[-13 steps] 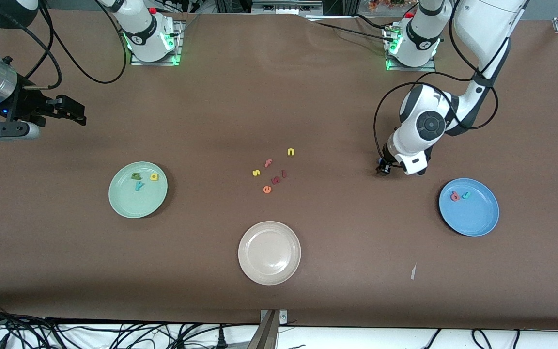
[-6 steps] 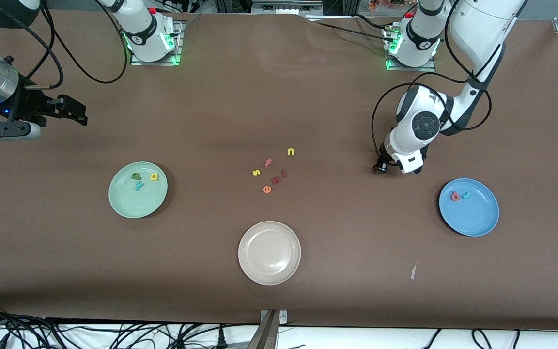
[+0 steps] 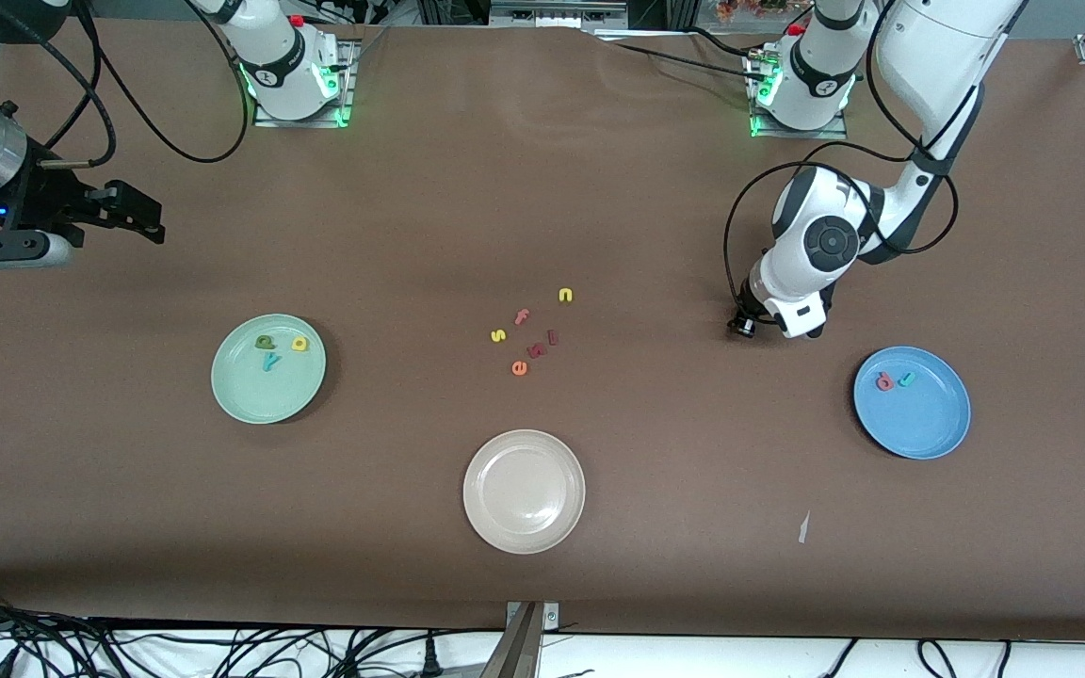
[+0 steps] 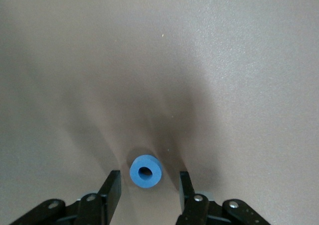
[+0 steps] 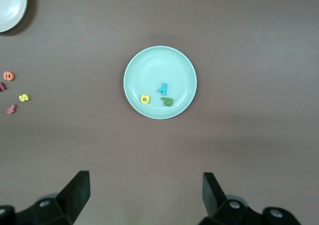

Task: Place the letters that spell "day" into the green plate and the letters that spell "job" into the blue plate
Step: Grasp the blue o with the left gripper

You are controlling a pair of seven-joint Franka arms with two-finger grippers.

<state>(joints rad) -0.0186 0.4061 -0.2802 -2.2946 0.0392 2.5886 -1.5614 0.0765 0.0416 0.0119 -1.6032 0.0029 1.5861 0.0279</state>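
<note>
My left gripper (image 3: 743, 327) is down at the table between the loose letters and the blue plate (image 3: 919, 428). Its fingers (image 4: 112, 187) stand on either side of the blue ring-shaped o (image 4: 145, 171), with a gap on each side; it is open. The coral b (image 3: 884, 381) and teal j (image 3: 905, 379) lie in the blue plate. In the green plate (image 3: 255, 400) lie the dark green d (image 3: 266, 343), yellow a (image 3: 299, 344) and teal y (image 3: 269, 361). My right gripper (image 3: 142, 218) waits open and empty, high over the right arm's end of the table.
A beige plate (image 3: 524, 543) stands empty nearest the front camera. Loose letters lie mid-table: a yellow n (image 3: 565, 295), a pink f (image 3: 522, 316), a yellow s (image 3: 498, 334), an orange e (image 3: 519, 368) and dark red pieces (image 3: 542, 345). A white scrap (image 3: 803, 527) lies nearer the camera than the blue plate.
The left gripper has shifted slightly toward the loose letters, and its fingers have drawn in. The right gripper has drifted a little toward the robots' side.
</note>
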